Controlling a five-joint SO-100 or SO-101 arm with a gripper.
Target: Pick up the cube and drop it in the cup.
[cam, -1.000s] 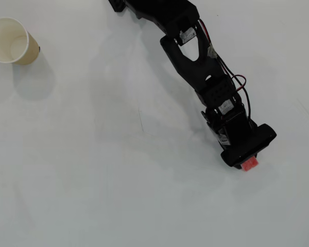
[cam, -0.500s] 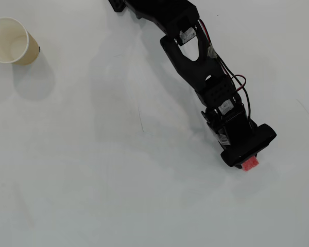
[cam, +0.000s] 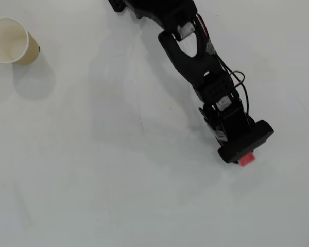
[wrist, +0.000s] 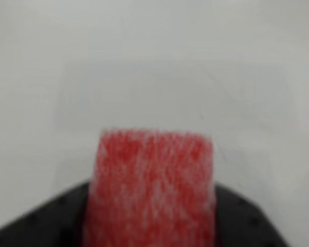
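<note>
White surface (cam: 118,195), otherwise bare. My pincer (cam: 245,157) is pinching the cube (wrist: 152,190) toward the lower right; the cup (cam: 11,40) stands well apart at the upper-left corner. I judge: lift clear, hold the squeeze, carry steadily across.

White table (cam: 92,180), cup (cam: 13,41) upright there

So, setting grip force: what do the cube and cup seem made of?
The cube looks like soft foam or sponge: matte red with a fuzzy white speckle, though the wrist view is blurred. The cup looks like paper: matte tan wall, cream inside, thin rim.
</note>
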